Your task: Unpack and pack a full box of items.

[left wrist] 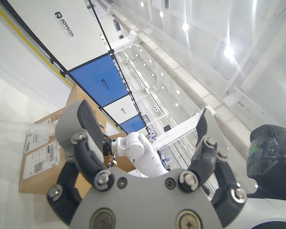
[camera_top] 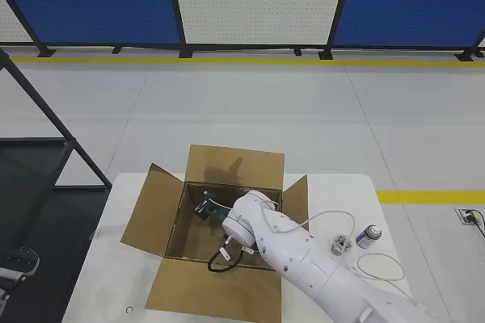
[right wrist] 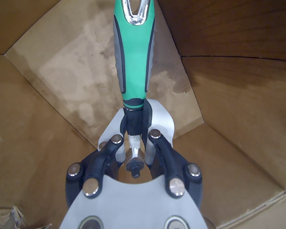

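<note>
Ratchet (right wrist: 134, 58) inside box (camera_top: 234, 165) | right end effector (right wrist: 135, 122) clamped on its neck, long handle overhanging | risk: pivots or slips in grip, snags box wall | left end effector (left wrist: 145, 120) open, empty

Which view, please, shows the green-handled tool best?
The right wrist view: the green-handled tool up close, clamped in the right gripper inside the box. The top view gives a sliver of it; the left wrist view faces the ceiling.

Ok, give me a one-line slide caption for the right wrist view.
Right gripper shut on the neck of a green-handled ratchet, held inside the box.
</note>
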{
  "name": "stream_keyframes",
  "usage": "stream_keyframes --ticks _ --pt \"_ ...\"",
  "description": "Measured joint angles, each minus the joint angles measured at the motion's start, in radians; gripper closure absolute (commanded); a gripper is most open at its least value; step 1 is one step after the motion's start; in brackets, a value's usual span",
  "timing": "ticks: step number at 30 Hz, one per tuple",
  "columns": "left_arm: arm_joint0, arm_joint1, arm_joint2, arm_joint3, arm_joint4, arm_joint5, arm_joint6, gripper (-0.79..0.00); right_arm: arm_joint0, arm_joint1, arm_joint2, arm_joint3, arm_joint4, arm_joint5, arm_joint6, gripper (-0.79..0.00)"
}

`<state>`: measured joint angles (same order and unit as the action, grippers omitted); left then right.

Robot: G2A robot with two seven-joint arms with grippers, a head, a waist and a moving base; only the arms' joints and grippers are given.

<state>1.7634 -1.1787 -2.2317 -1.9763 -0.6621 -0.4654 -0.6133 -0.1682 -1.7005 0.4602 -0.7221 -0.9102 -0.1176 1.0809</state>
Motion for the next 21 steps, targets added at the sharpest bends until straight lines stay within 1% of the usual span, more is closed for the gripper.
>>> stream_keyframes --ticks 4,11,17,21 --pt "0.0 0.0 0.0 0.0 0.0 0.0 0.0 -0.785 0.016 -0.031 -0.005 0.084 0.018 0.004 -0.014 0.0" --pt "0.0 0.0 0.0 0.0 0.0 0.0 0.0 -0.785 0.042 -0.093 -0.017 0.238 0.035 -0.013 -0.096 0.0" --pt "0.0 0.0 0.0 0.0 0.0 0.0 0.0 -0.785 0.054 -0.136 -0.033 0.336 0.013 -0.003 -0.146 0.0" --pt "0.0 0.0 0.0 0.0 0.0 0.0 0.0 -0.785 0.057 -0.163 -0.04 0.392 0.007 -0.031 -0.155 0.0"
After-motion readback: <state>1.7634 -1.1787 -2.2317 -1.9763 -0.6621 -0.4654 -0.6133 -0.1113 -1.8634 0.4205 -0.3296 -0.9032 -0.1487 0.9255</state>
